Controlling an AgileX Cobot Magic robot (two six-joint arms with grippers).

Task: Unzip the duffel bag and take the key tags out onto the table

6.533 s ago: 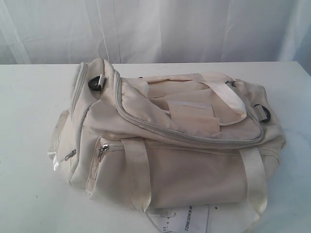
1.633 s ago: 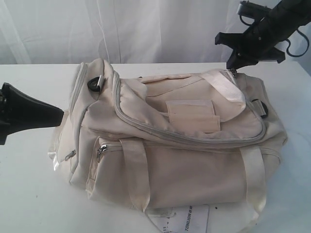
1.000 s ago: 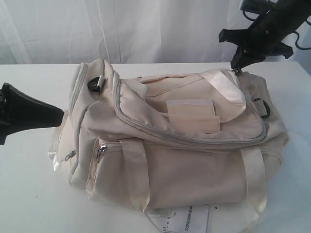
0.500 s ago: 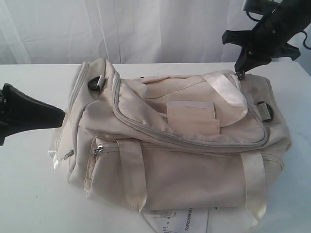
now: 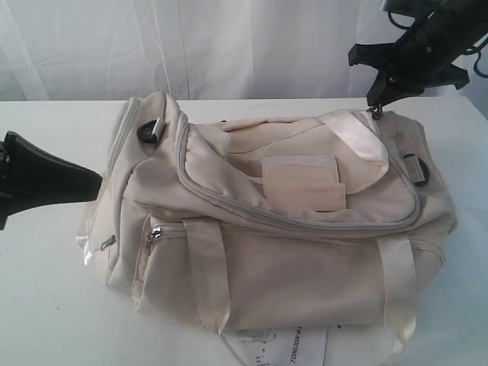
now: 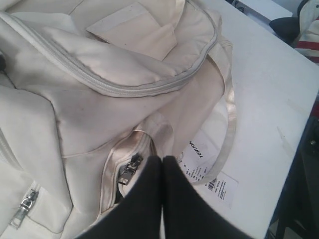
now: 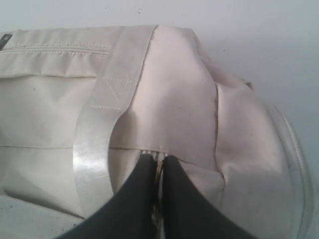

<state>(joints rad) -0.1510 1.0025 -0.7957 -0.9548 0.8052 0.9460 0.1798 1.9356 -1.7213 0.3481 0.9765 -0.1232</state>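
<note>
The cream duffel bag [image 5: 290, 259] lies on the white table [image 5: 46, 305], and its grey main zipper [image 5: 305, 221] looks closed. At the bag's far right top end, my right gripper [image 5: 374, 105] is shut on the zipper pull [image 5: 374, 113]. The right wrist view shows that gripper [image 7: 159, 158] pinching the metal pull [image 7: 159, 163] against the bag's fabric [image 7: 174, 99]. My left gripper [image 5: 97, 181] hovers shut and holding nothing just off the bag's left end. In its wrist view the left gripper [image 6: 162, 158] sits by a side-pocket zipper pull [image 6: 130, 167]. The key tags are hidden.
A white printed paper hang-tag [image 5: 293, 347] pokes out under the bag's front edge, and the hang-tag [image 6: 212, 172] also shows beside a satin strap [image 6: 227, 124]. A white curtain [image 5: 191, 46] hangs behind the table. The table edge [image 6: 299, 149] runs close to the bag's front.
My right gripper has tugged the zipper pull slightly right and up, lifting the bag's right end and shifting the whole bag a little. The left gripper has moved in near the bag's left end.
</note>
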